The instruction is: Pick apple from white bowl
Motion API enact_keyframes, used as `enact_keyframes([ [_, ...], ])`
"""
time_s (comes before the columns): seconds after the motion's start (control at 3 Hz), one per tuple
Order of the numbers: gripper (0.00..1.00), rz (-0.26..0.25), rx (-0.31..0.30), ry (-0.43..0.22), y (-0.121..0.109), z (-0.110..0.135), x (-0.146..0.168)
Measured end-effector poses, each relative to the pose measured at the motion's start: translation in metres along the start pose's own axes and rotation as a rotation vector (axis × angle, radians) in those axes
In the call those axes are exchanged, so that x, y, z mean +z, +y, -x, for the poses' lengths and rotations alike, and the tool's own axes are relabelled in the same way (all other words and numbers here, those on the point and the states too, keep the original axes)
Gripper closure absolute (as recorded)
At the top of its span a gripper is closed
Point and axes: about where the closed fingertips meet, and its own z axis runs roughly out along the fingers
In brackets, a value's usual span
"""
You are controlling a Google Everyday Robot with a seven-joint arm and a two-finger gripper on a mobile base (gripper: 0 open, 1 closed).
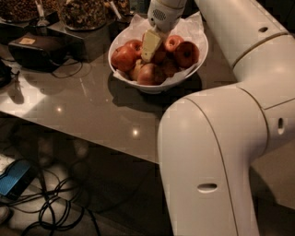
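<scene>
Leftmost, a dark box (34, 48) sits on the grey table (92, 110), with 2 dark trays of nuts (83, 11) behind it. Next comes the white bowl (154, 86), paper-lined and heaped with apples. The apple (124, 57) lies at the bowl's left side, just beside my gripper (150, 48), which reaches down into the heap from above. Whether it is spread or pinching, I cannot tell. My white arm (221, 138) fills the right.
</scene>
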Motion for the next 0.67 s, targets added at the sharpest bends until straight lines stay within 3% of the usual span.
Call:
enact_keyframes([
  [0.33,0.92,0.000,0.000,0.000,0.000,0.000,0.000],
  [0.67,1.00,-0.042,0.004,-0.017,0.000,0.007,-0.014],
])
